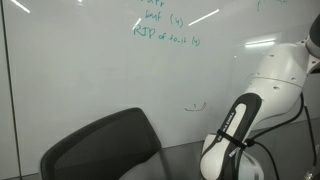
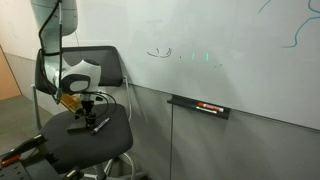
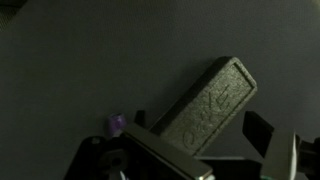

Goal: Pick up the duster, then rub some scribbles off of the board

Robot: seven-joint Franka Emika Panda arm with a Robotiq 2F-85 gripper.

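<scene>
The duster (image 3: 208, 102), a small black block with raised lettering, lies on the dark chair seat in the wrist view. My gripper (image 3: 215, 145) is open, with one finger against the duster's near end and the other standing clear of it. In an exterior view my gripper (image 2: 88, 118) is low over the seat of the black chair (image 2: 110, 135), where the duster shows as a dark block. The scribbles, a faint dark arc with a tick, show on the white board in both exterior views (image 1: 193, 104) (image 2: 160, 52). The board (image 1: 90, 60) (image 2: 230, 40) covers much of the wall.
Rows of teal handwriting (image 1: 160, 30) sit high on the board. A ledge below the board holds thin markers, one with a red cap (image 2: 207, 106). The chair's backrest (image 1: 100, 145) stands near the white arm (image 1: 230, 150). A grey wall panel (image 2: 200, 145) runs under the board.
</scene>
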